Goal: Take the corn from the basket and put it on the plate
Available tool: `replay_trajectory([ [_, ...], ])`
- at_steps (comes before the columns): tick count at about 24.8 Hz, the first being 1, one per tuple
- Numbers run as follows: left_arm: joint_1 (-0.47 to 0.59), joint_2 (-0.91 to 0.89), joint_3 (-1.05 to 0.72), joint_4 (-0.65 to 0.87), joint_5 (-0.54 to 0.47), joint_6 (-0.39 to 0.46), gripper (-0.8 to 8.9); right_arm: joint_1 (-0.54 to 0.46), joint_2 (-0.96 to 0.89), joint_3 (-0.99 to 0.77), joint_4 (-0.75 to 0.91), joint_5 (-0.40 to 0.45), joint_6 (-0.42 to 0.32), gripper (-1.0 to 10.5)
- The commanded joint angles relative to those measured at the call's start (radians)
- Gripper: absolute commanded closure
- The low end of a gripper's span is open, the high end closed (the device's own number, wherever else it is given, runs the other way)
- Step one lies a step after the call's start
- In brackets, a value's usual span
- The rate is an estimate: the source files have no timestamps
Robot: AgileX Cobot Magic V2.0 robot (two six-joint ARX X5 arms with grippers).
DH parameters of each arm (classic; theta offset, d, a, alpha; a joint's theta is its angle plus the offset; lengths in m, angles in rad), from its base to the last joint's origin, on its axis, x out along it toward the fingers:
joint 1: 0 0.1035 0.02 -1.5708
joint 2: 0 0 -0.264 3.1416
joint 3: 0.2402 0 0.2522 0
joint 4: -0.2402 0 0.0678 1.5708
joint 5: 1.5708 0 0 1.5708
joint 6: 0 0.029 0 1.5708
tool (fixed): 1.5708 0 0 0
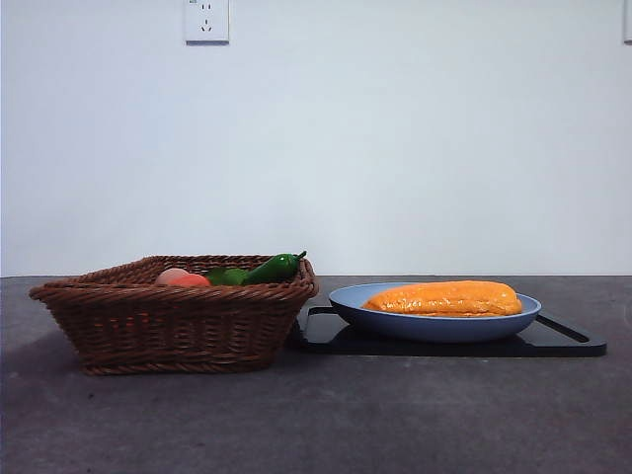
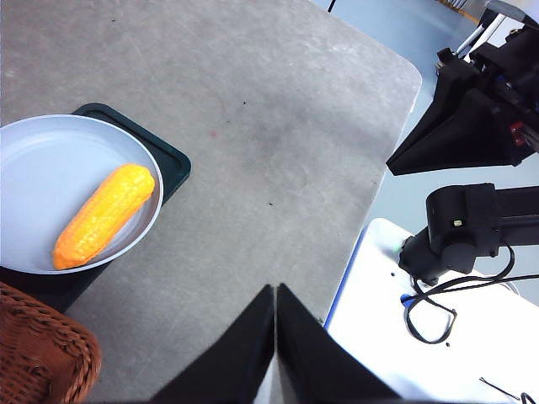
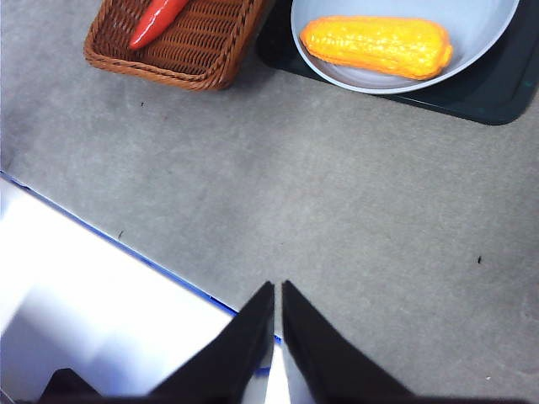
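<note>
The orange-yellow corn (image 1: 446,298) lies flat in the blue plate (image 1: 346,301), which rests on a flat black tray (image 1: 563,336). Both wrist views show it there too: corn (image 2: 103,215) on the plate (image 2: 42,168), and corn (image 3: 377,45) on the plate (image 3: 488,25). The brown wicker basket (image 1: 168,321) stands just left of the tray. My left gripper (image 2: 275,290) is shut and empty, high over the table edge, away from the plate. My right gripper (image 3: 277,288) is also shut and empty, well back from the plate and basket.
In the basket lie a green pepper (image 1: 272,269) and a pinkish-red round fruit (image 1: 181,279); the right wrist view shows a red chili (image 3: 156,21) in the basket (image 3: 198,50). A white surface (image 3: 93,286) borders the grey table. The other arm's base (image 2: 472,227) stands beside the table.
</note>
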Motion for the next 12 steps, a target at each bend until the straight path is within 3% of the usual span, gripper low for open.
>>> replay_trajectory([
  [1,-0.012,0.006,0.021,0.012,0.002,0.002,8.09,0.005,0.003,0.006,0.008,-0.003,0.009,9.4],
  [3,-0.01,0.006,0.021,0.014,-0.011,0.046,8.06,0.005,0.003,0.006,0.008,-0.003,0.009,9.4],
  [5,0.0,0.005,0.021,0.014,-0.075,0.158,8.06,0.005,0.003,0.006,0.008,-0.003,0.009,9.4],
  [10,0.072,-0.031,0.02,0.014,-0.104,0.167,8.06,0.005,0.003,0.006,0.011,-0.003,0.009,9.4],
  [12,0.095,-0.062,0.016,0.006,-0.109,0.241,8.06,0.005,0.003,0.006,0.012,-0.003,0.009,9.4],
])
